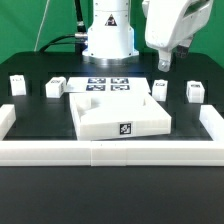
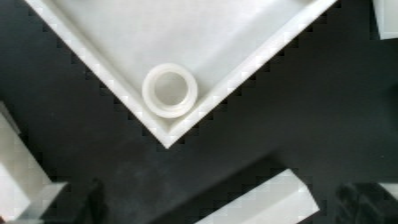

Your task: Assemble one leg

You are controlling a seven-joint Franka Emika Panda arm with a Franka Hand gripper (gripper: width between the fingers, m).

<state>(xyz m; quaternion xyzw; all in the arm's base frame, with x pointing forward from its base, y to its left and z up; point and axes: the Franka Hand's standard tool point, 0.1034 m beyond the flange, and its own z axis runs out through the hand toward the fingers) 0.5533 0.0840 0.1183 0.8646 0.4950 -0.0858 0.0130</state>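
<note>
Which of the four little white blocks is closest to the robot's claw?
The leg second from the exterior view's right, just below the gripper; the other three lie farther off.

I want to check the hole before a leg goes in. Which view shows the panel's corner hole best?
The wrist view: the corner hole sits mid-picture, large, its rim sharp. The exterior view shows the whole panel, but its holes are too small to make out there.

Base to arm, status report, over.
Gripper high, empty, jaws open. Nearest leg lying flat, untouched. Panel corner hole under wrist; nothing between gripper and leg.
</note>
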